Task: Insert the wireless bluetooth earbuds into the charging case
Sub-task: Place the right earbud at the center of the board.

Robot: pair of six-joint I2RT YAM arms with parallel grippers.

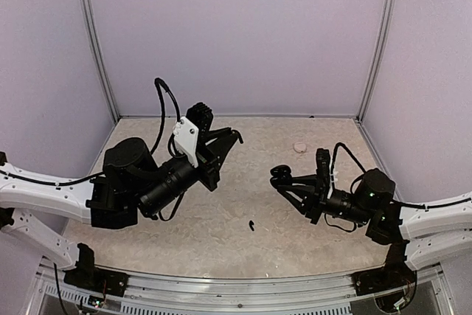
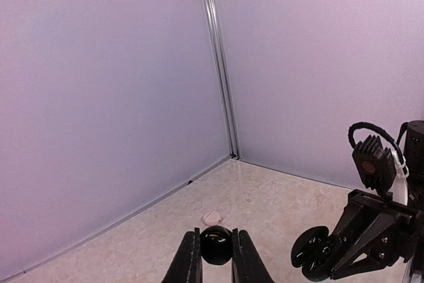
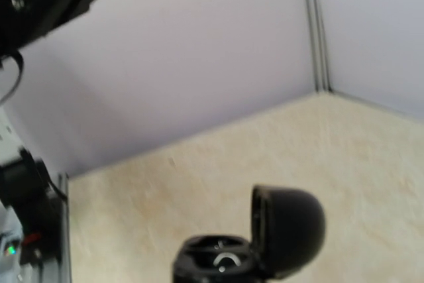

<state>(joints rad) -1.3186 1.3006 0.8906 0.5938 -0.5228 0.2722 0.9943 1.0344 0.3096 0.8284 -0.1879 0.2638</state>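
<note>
My left gripper (image 1: pixel 236 137) is raised above the table's middle left. In the left wrist view it (image 2: pixel 215 238) is shut on one glossy black earbud (image 2: pixel 216 246). The other earbud (image 1: pixel 252 224) lies on the table near the front, between the arms. My right gripper (image 1: pixel 282 178) is shut on the black charging case (image 1: pixel 279 173) and holds it off the table with the lid open. The case also shows in the left wrist view (image 2: pixel 313 254) and in the right wrist view (image 3: pixel 285 230), where the empty sockets face up. My right fingers are hidden below the case there.
A pale pink round object (image 1: pixel 299 147) lies at the back right of the table, also seen beyond my left fingers (image 2: pixel 213 217). Lilac walls with metal corner posts (image 1: pixel 94 42) close in the back and sides.
</note>
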